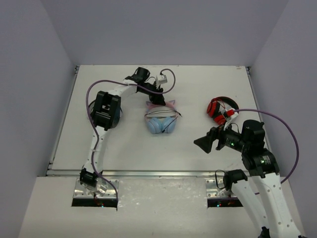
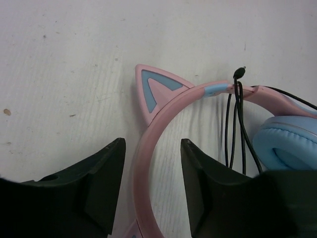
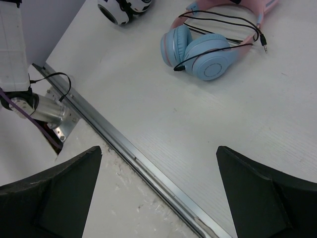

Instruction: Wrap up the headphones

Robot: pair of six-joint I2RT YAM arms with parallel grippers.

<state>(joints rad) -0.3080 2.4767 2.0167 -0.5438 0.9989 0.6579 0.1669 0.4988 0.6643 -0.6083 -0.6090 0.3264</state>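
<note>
Left gripper (image 2: 152, 148) straddles headphones (image 2: 171, 106) (ear cup half hidden)

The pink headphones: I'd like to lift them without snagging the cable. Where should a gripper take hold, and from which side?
Grip the pink headband beside the cat ear, coming from above with a finger on each side. It lies flat and is thin enough for the jaws, while the cable is draped near the wide round ear cups.

Smooth plastic headphones (image 3: 213, 64) (cushioned cups) on matt white table (image 3: 198, 129).
</note>
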